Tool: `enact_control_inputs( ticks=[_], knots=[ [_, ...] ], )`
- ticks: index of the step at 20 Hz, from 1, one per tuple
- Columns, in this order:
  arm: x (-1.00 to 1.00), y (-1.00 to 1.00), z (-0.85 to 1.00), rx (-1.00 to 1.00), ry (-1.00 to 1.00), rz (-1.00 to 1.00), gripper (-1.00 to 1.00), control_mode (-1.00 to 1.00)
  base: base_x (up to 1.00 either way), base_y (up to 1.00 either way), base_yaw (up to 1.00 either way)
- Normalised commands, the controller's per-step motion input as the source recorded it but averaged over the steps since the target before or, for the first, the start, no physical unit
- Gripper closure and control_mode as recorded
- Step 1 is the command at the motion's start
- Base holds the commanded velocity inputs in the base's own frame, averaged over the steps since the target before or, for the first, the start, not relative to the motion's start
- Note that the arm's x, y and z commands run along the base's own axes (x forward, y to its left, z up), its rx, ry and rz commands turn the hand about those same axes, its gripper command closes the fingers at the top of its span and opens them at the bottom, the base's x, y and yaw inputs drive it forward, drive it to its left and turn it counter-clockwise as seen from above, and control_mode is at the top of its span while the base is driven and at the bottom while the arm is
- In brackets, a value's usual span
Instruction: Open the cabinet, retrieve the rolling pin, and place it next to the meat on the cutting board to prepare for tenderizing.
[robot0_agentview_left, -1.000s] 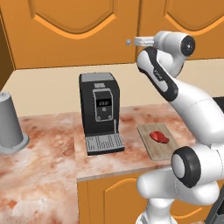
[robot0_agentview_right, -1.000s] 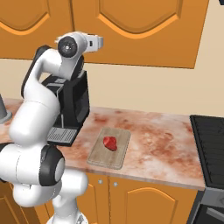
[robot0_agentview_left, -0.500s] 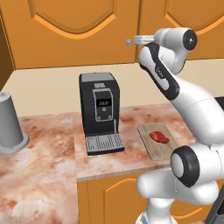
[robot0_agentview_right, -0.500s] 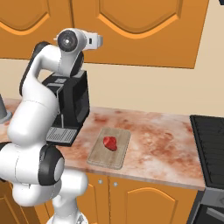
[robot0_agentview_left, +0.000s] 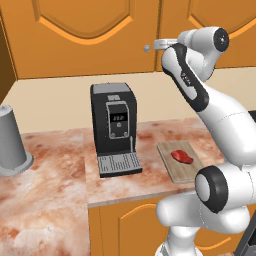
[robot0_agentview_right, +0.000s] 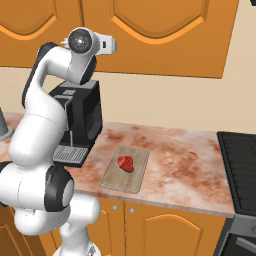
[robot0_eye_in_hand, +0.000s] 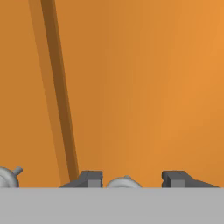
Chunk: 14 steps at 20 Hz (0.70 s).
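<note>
cabinet (robot0_agentview_left: 195, 35): orange arched door, closed. Seam btw the twin doors runs as a dark strip in hand view.
knob (robot0_eye_in_hand: 124, 182): small round grey, on left edge of the target door, sits btw the two finger tips in hand view. Twin door's knob (robot0_eye_in_hand: 8, 177) is off to the side, across the seam.
gripper (robot0_eye_in_hand: 131, 179): at door face, tips standing either side of knob w/ gaps visible both sides. Jaws partly apart; no contact seen, can't call it a grip yet.
gripper, left base view (robot0_agentview_left: 159, 44): up at knob height, just beside twin's knob (robot0_agentview_left: 146, 48).
handling, door: judged rigid, hinged on the side away from the knob, light to swing. Knob is the only hold; small, round, prob. slippery, so pinch needs to be centred, pull along the arc.
rolling pin: presumably behind the door, can't confirm. Judged stiff wood, light, will roll; take at mid-barrel, not the pegs.
meat (robot0_agentview_right: 125, 163): red lump on cutting board (robot0_agentview_right: 116, 180), roughly centre, bare board on both sides.
cutting board, left base view (robot0_agentview_left: 172, 170): on counter, just beside coffee machine (robot0_agentview_left: 114, 127).
step: door-opening stage, knob not yet gripped.
</note>
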Motion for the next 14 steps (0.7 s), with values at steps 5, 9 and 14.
enact_control_inputs(
  ticks=[5,9,14],
  knots=[
    [0.13,0.26,-0.22,0.0,0.04,0.08,1.0,-1.0,0.0,0.0,0.0],
    [0.05,0.28,-0.2,0.0,0.0,0.07,1.0,-1.0,0.0,0.0,0.0],
    [-0.04,0.26,-0.07,0.0,0.0,0.08,1.0,-1.0,0.0,0.0,0.0]
  ],
)
